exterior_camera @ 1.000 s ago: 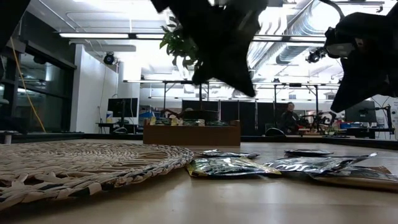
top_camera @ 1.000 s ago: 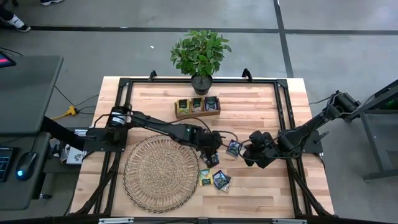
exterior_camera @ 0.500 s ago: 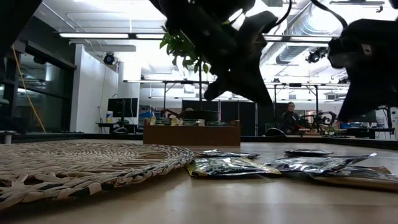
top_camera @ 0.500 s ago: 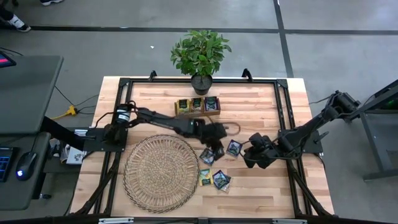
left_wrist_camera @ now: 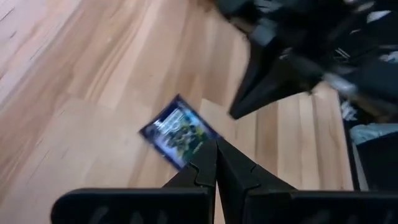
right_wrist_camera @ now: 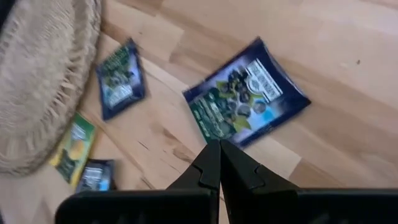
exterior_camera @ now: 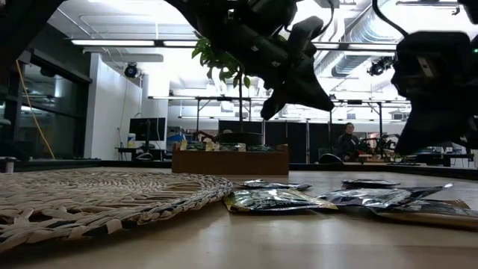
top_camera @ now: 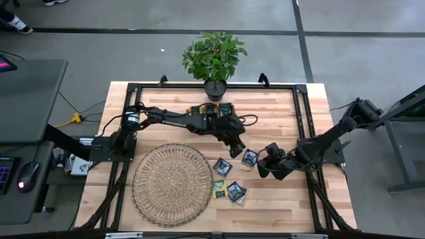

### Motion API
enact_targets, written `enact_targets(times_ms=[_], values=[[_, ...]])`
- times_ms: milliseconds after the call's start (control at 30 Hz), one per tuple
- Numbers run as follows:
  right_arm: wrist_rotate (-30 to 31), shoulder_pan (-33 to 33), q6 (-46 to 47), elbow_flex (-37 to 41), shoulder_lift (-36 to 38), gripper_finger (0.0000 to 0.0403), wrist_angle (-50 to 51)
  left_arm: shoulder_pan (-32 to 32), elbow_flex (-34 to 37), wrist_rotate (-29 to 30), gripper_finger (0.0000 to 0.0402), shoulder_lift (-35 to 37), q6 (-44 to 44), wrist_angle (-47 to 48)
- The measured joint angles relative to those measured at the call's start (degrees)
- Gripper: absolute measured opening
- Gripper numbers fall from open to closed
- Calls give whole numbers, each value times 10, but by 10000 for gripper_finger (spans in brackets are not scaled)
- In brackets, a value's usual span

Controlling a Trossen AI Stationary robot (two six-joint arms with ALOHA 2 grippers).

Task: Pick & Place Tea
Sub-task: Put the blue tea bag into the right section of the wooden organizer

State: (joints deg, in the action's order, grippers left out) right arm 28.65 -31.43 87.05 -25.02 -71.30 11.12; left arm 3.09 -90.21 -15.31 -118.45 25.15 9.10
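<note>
- The left gripper (top_camera: 237,147) has its two dark fingers pressed together at the tips with nothing between them (the left wrist view shows the seam closed), and it hangs above the bare wood with a dark navy square tea sachet (left_wrist_camera: 180,130) lying flat just beyond its tips.
- The right gripper (top_camera: 264,164) is likewise closed and empty, poised above the same navy sachet, which the right wrist view shows just past its fingertips (right_wrist_camera: 211,158).
- That sachet (top_camera: 250,157) lies between the two grippers on the pale wooden table (top_camera: 279,113).
- A second navy sachet (top_camera: 222,166) lies near the edge of the round woven wicker mat (top_camera: 172,184).
- A yellow-green sachet (top_camera: 218,188) and another dark one (top_camera: 236,192) lie side by side nearer the table's front edge.
- The small brown wooden three-compartment tray (top_camera: 222,109), partly covered by the left arm, sits in front of the potted green plant (top_camera: 214,58).
</note>
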Motion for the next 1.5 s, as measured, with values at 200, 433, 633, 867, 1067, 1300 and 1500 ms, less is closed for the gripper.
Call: enact_targets(times_ms=[200,433,633,867,1067,1300,1500], values=[[-22,3,-1,-10,-53,0,-35,-10,-11,2,0,-22,-28,-9],[-37,3,-20,-64,-94,0,-16,-8,-83,-17,0,-86,-29,46],[-41,1,6,-94,-100,0,64,-8,-147,-22,0,-124,-86,102],[-43,2,36,-103,-99,0,95,-8,-204,-29,0,-162,-131,162],[-46,1,45,-103,-99,0,97,-8,-219,-29,0,-171,-151,132],[-48,1,47,-103,-99,0,91,-4,-220,-38,0,-188,-149,119],[-51,1,47,-103,-99,0,78,-1,-219,-48,0,-200,-149,121]])
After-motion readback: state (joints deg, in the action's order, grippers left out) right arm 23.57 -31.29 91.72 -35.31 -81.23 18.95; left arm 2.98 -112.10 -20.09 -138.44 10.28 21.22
